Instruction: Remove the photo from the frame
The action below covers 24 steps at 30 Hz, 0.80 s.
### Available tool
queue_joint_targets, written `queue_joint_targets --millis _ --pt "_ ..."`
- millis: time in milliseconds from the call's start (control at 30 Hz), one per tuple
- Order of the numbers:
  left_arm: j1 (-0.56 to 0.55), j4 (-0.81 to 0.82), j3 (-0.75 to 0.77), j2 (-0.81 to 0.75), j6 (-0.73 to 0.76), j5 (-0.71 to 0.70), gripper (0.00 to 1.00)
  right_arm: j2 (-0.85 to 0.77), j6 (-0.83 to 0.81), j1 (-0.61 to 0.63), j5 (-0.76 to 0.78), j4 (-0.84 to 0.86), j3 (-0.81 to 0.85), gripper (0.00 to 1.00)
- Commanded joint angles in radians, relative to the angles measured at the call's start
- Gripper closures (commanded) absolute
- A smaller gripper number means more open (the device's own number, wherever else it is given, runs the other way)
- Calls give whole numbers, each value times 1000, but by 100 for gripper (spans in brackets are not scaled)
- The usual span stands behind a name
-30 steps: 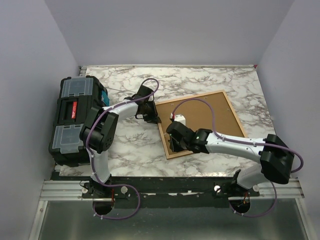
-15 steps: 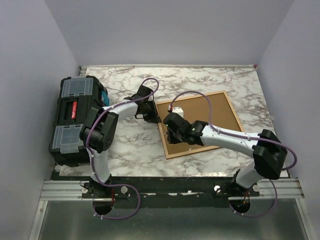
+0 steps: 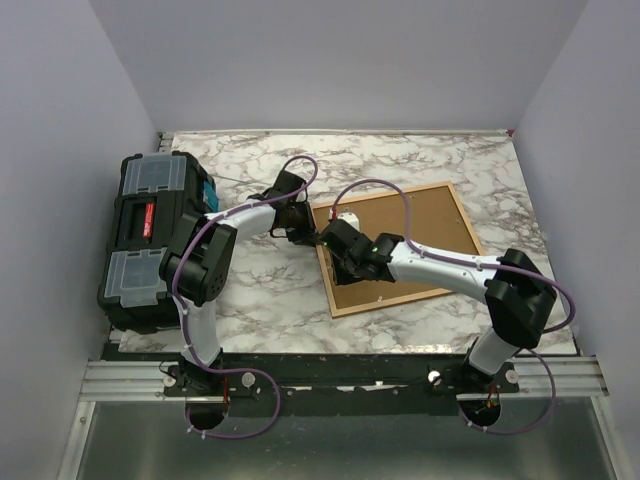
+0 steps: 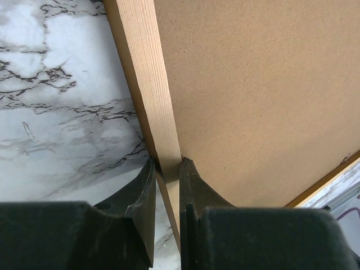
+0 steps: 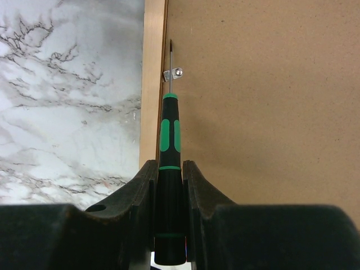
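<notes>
White-and-grey marbled tabletop (image 3: pixel 260 290), closed in by pale lilac walls (image 3: pixel 60 100) on three sides. At 9 o'clock, black plastic toolbox (image 3: pixel 150 240) with clear lid bins. Toward 3 o'clock from centre, thin orange-brown wooden picture frame (image 3: pixel 468 226), flat and face down, plain brown backing board (image 3: pixel 440 235) uppermost; photo hidden beneath. Left gripper (image 4: pixel 167 166) nearly closed, pinching the frame's rail near its 10 o'clock corner. Right gripper (image 5: pixel 169 166) clamped on slim black-and-green screwdriver (image 5: pixel 170 135), tip at small metal clip (image 5: pixel 174 73) on the 9 o'clock rail.

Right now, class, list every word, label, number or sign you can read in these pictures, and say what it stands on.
Nothing is legible.
The red label on the black toolbox: too small and blurred to read.
The backing board, the frame and the screwdriver: no writing shows.
</notes>
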Motion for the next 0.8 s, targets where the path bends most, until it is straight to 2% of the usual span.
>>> queue_joint_targets --millis 0,467,767 --pt "1 35 11 10 26 52 100 16 -31 2 -83 -46 -10 100" --pt "1 22 14 8 31 33 100 -23 -52 9 -106 -152 -35 100" --pt "0 28 11 4 32 31 100 -36 -79 18 -178 -144 -49 100"
